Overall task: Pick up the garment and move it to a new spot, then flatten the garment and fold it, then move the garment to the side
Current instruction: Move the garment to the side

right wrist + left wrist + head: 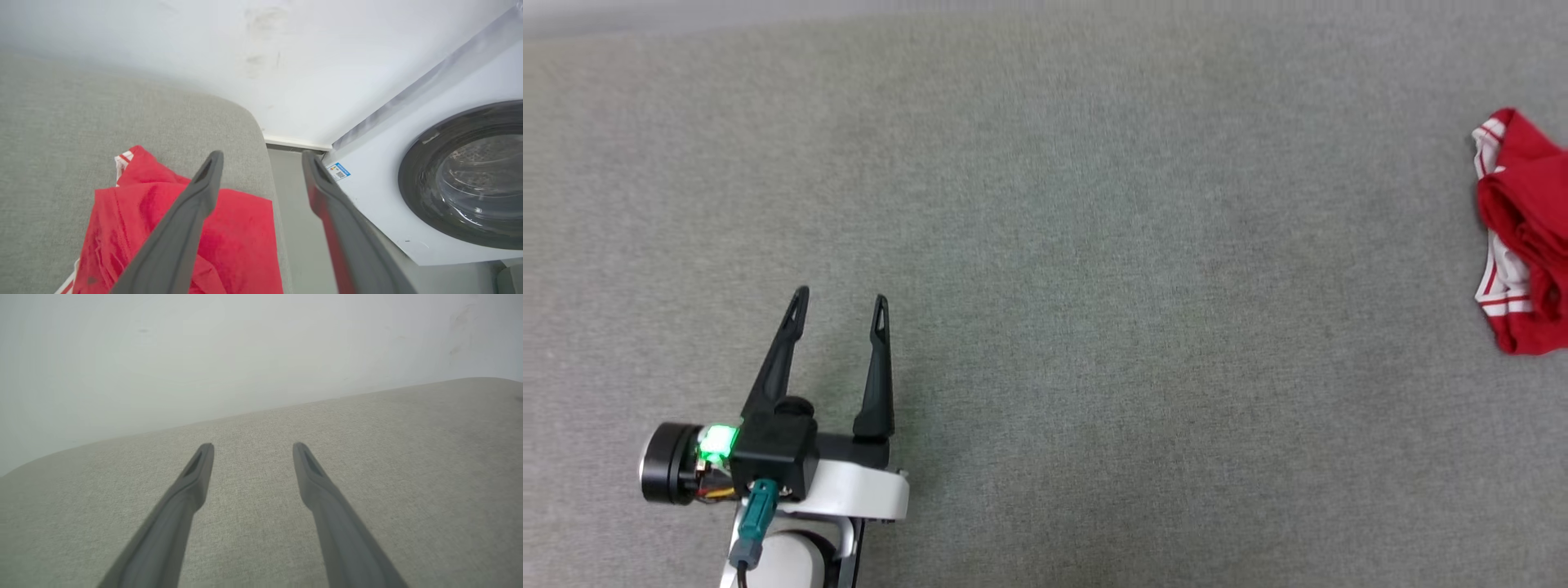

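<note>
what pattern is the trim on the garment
Red and white stripes on the trim of the red garment, clearest in the head view.

Bright, even, diffuse light from overhead; shadows are soft and faint. Head view: grey bench (pixel 1094 245) is flat-lit, its weave slightly soft. The green status light (pixel 716 441) behind the left pincer (pixel 841 294) is blown out and glowing. Left wrist view: wall (pixel 163 355) is hazy and washed out, and the bench edge bows with wide-angle distortion. Right wrist view: washer door (pixel 470 171) glass catches pale reflections. The garment (pixel 237 228) is saturated red and tints one finger of the right pincer (pixel 263 153). Fingers blur toward the bottom edge.
</note>
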